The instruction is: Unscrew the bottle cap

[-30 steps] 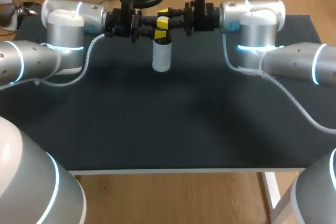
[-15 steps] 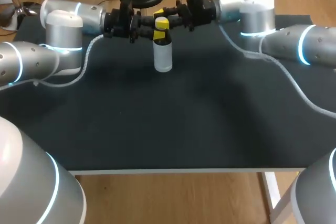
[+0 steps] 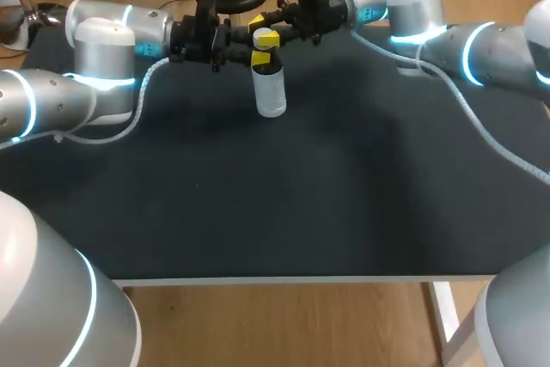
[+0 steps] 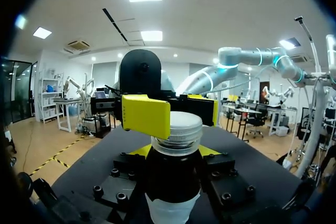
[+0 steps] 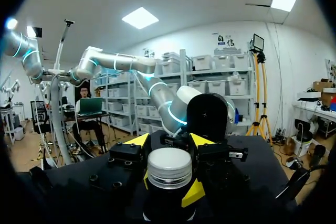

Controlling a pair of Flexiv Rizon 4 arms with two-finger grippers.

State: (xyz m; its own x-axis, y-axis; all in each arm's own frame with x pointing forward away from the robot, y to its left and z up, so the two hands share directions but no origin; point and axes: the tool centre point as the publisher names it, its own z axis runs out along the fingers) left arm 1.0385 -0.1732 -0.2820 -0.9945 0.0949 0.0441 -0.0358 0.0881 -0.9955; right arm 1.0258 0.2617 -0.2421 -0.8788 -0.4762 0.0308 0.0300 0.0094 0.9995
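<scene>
Black table (image 3: 284, 212): pale bottle (image 3: 270, 92) at far middle, slightly tilted, contents not discernible. My left gripper (image 3: 265, 59) clamps it just below the top, from the left. My right gripper (image 3: 264, 29), from the right, grips the silver cap (image 5: 169, 167).

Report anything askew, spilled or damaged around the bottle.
Nothing looks spilled or broken. The bottle seems to lean slightly, its base toward the right arm's side. The left claw grips it just under the cap, which the right claw clamps. No liquid shows on the table.
</scene>
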